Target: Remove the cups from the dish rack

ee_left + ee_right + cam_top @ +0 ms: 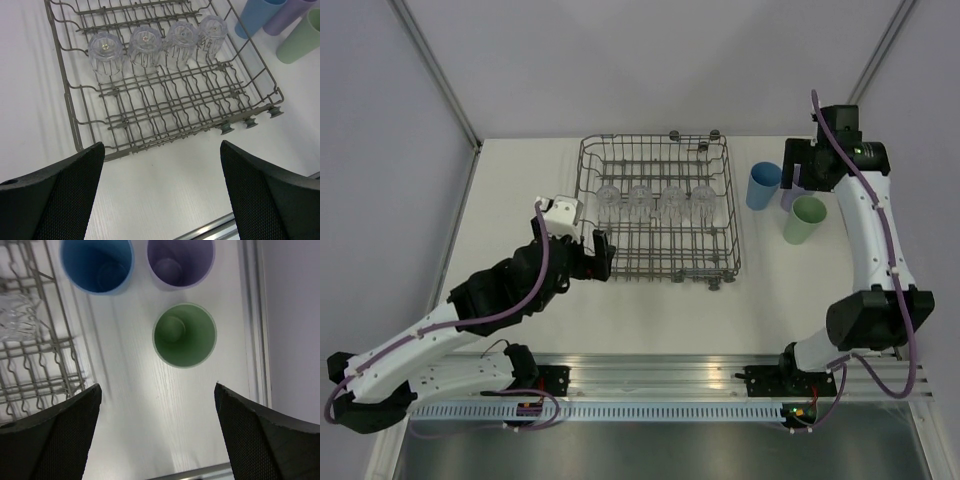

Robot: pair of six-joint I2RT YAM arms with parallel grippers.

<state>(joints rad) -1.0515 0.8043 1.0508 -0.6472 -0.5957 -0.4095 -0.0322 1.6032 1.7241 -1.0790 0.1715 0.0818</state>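
The grey wire dish rack point(732, 215) stands mid-table, with a row of several clear cups point(640, 198) upside down in it. The blue cup point(763, 185), lavender cup point(788, 197) and light green cup point(805, 220) stand upright on the table right of the rack. My left gripper point(600, 255) is open and empty at the rack's near left corner. Its wrist view shows the rack point(70, 115) and the clear cups point(145, 46) ahead of the gripper point(162, 200). My right gripper point(796, 178) is open and empty above the green cup point(184, 335), with the blue cup point(97, 262) and lavender cup point(180, 260) beyond.
The rack's small wheels point(248, 123) rest on the white table at its right side. A metal rail point(650, 375) runs along the near table edge. The table's right edge point(255, 340) is close to the coloured cups.
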